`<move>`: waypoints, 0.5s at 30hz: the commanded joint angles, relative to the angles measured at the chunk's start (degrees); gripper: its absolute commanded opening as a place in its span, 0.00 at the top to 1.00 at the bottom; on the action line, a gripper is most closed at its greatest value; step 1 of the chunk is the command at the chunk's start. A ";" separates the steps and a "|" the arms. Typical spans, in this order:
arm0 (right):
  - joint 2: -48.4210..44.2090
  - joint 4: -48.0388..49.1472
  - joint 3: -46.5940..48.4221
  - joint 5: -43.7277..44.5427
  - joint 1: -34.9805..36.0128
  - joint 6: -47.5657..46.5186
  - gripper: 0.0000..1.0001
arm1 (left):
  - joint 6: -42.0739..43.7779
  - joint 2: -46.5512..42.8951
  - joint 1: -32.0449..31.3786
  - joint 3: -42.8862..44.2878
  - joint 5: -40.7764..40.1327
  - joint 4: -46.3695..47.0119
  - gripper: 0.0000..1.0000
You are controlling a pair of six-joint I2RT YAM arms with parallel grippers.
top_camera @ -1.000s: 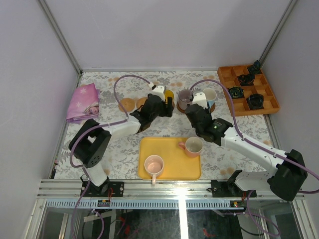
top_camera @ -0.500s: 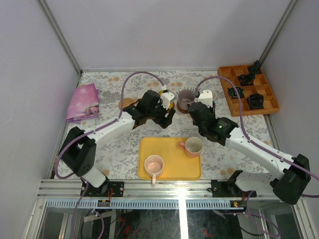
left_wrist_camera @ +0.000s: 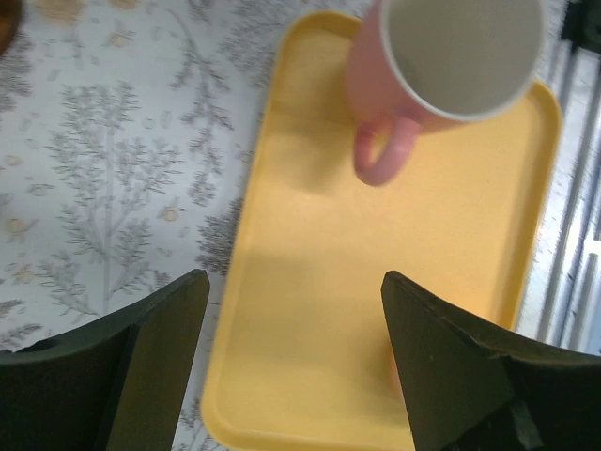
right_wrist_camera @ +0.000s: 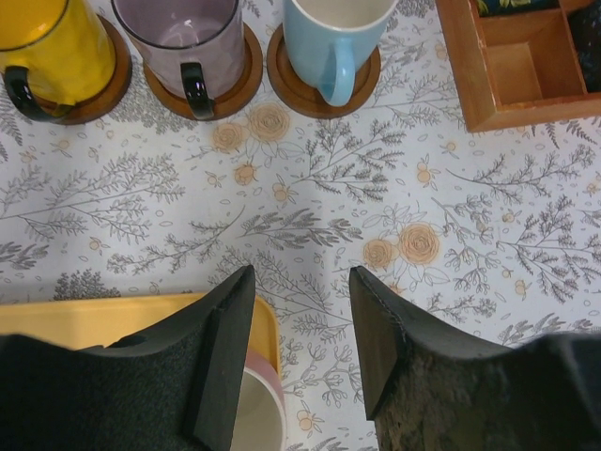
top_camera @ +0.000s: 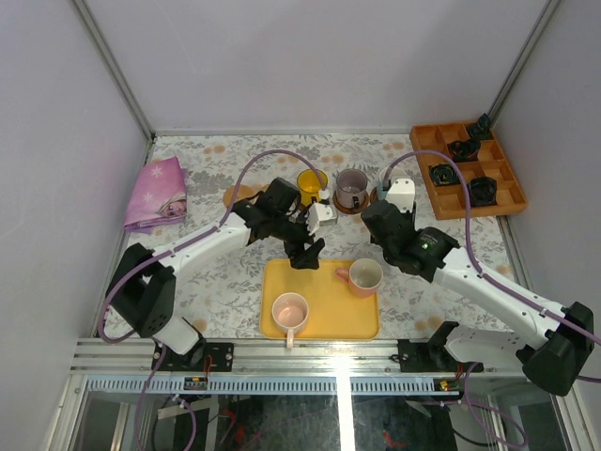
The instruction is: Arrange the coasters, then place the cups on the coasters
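Note:
Yellow cup, purple-grey cup and light blue cup each stand on a dark brown coaster in a row. One pale pink cup and another sit on the yellow tray. A tan coaster shows left of my left arm. My left gripper hangs open and empty over the tray's far edge, the pink cup ahead. My right gripper is open and empty, nearer than the row.
An orange compartment tray holding dark objects stands at the far right. A pink folded cloth lies at the far left. The table's front rail runs just in front of the yellow tray.
My left gripper left the yellow cup on its coaster and swung near, over the tray. My right gripper stayed near the light blue cup.

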 commanded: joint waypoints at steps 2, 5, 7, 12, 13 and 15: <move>-1.06 -1.36 -1.70 0.11 -0.58 4.18 0.48 | 1.77 -4.94 -2.06 -5.68 8.34 6.99 0.22; -1.94 -1.48 -2.81 -0.22 -0.53 5.30 0.48 | 0.48 -4.83 -4.38 -7.48 7.54 11.68 0.21; -2.68 -1.59 -3.51 -0.33 -0.52 6.05 0.48 | -0.76 -3.68 -5.12 -7.58 7.11 14.13 0.22; -3.18 -1.35 -4.45 -0.36 -0.53 6.55 0.49 | -2.55 -0.64 -6.78 -7.51 4.34 19.67 0.22; -3.16 -1.34 -4.47 -0.44 -0.52 6.57 0.49 | -3.06 -0.15 -6.87 -7.50 3.66 20.94 0.22; -3.23 -0.99 -4.56 -0.45 -0.56 6.42 0.49 | -3.52 1.01 -6.89 -7.51 2.59 23.23 0.22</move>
